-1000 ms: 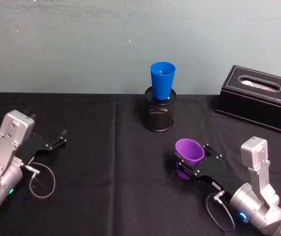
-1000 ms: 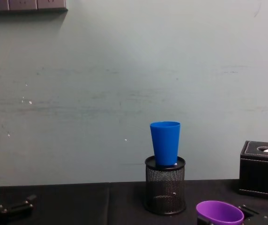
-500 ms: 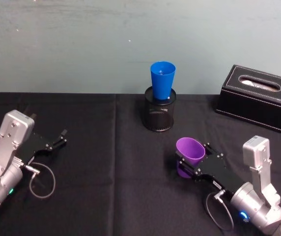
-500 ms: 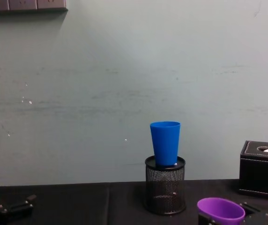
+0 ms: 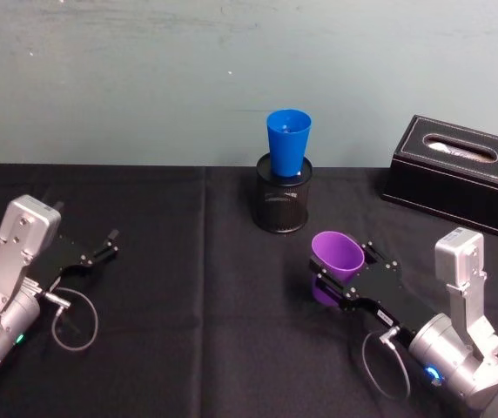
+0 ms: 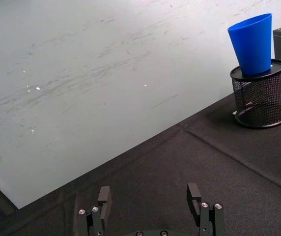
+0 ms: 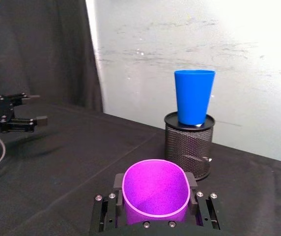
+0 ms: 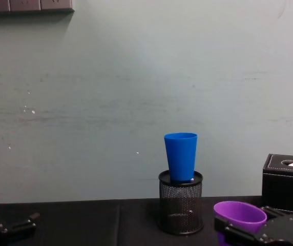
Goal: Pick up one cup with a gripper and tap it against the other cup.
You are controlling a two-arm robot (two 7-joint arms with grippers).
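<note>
Up it comes: the purple cup (image 8: 238,212) sits higher in the chest view than a second ago, its rim now level with the lower half of the holder (image 8: 181,204), and in the head view it has edged a little forward over the table. The right gripper (image 5: 340,264) is clamped on that cup, one finger on each side of the wall just under the rim, and the right wrist view shows the rim squeezed slightly oval between them. The cup is mouth up, a shade off level; whether its base is clear of the cloth (image 5: 188,296) I can't tell, since the gripper hides it. The blue cup (image 5: 287,141) hasn't budged: upright, its base resting on the flat, closed top of the black mesh holder, at the back of the table near the wall. The two cups are apart, purple nearer the robot and to the right of blue, with bare cloth between the purple cup and the holder. Over on the left, the left gripper (image 5: 110,245) is where it was, low over the cloth, fingers spread with nothing between them. A black box (image 5: 458,170) stands at the far right, apart from both cups
</note>
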